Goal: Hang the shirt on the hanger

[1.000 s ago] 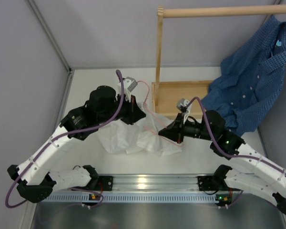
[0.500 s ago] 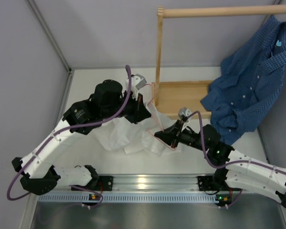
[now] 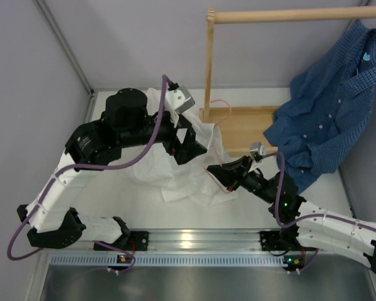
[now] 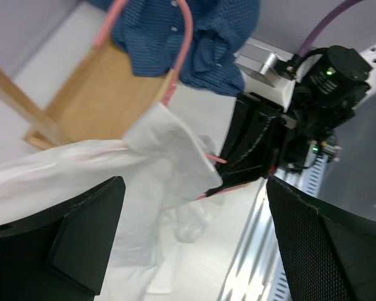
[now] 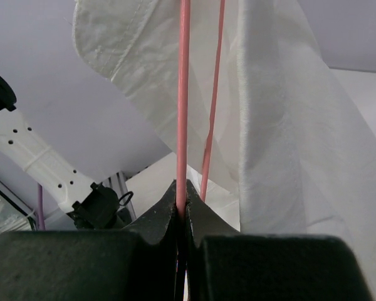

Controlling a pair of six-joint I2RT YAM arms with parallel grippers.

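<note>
The white shirt (image 3: 175, 175) lies bunched on the table, and part of it is lifted over the pink wire hanger (image 3: 223, 135). My left gripper (image 3: 190, 142) hovers above the cloth, open, with nothing between its fingers. In the left wrist view the shirt (image 4: 156, 147) hangs on the hanger (image 4: 185, 44), and cloth lies against my left finger (image 4: 81, 232). My right gripper (image 3: 230, 176) is shut on the hanger's lower wire. The right wrist view shows the hanger (image 5: 183, 94) pinched between the jaws, with the shirt (image 5: 276, 125) draped to its right.
A wooden frame with a top rail (image 3: 288, 15) and a tray-like base (image 3: 238, 125) stands at the back. A blue checked shirt (image 3: 329, 116) hangs at the right. A metal rail (image 3: 194, 239) runs along the near edge. Grey walls enclose the left and the back.
My left gripper has opened and let go of the shirt, with the arm rising and turning. The right gripper has turned almost in place, tilting the hanger's hook up toward the frame.
</note>
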